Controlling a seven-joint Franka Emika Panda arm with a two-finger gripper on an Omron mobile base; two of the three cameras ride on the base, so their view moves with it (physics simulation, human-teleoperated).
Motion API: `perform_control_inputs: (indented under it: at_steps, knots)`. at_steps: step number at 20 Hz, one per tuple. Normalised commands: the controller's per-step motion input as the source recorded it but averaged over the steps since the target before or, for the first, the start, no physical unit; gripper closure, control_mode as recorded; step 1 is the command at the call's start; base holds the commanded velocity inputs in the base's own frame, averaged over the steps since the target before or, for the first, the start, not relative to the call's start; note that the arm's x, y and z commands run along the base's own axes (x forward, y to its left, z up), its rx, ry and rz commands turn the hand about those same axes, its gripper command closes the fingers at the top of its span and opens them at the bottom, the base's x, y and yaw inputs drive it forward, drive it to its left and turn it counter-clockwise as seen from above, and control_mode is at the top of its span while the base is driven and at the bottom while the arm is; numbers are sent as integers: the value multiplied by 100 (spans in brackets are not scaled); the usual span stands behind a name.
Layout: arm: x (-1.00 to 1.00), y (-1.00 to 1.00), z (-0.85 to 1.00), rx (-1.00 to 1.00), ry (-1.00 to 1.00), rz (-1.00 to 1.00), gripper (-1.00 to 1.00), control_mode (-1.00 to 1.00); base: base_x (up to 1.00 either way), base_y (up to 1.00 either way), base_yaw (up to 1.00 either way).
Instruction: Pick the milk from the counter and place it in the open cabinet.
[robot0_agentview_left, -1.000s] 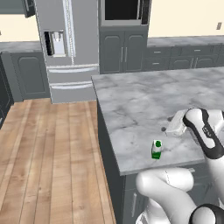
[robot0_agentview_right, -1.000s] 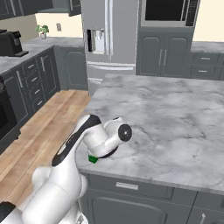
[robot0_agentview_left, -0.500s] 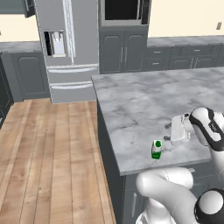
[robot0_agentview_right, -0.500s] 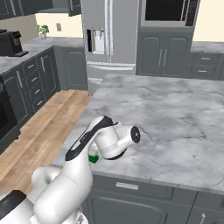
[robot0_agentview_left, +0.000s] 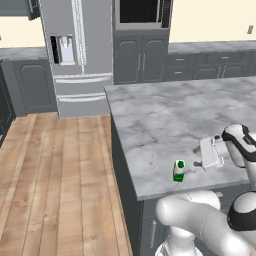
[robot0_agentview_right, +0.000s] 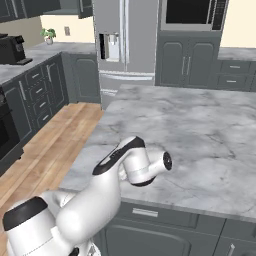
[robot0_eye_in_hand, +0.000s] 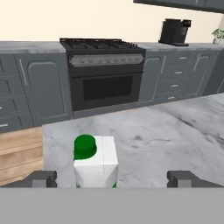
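The small white milk carton with green cap (robot0_agentview_left: 179, 170) stands upright near the near-left edge of the grey-veined marble worktop (robot0_agentview_left: 165, 120). The gripper (robot0_eye_in_hand: 112, 178) is level with it, jaws wide, untouching.

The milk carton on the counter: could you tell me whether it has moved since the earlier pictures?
No. The milk stands at the same spot near the counter's front edge; only the open gripper has drawn nearer.

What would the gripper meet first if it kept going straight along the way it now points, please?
Most likely the milk: in the hand view it stands upright on the counter just ahead of the open gripper, left of centre between the fingertips.
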Motion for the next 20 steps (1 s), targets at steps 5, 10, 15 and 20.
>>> perform_control_inputs:
  at_steps: [5,10,15,20]
  knots:
    - [0,0,-35,0,0,0,-100,-100,0,0,0]
    - [-29,0,-19,0,0,0,-100,-100,0,0,0]
    - [-35,12,-11,0,0,4,-100,-100,0,0,0]
    - [29,8,-19,0,0,0,-100,-100,0,0,0]
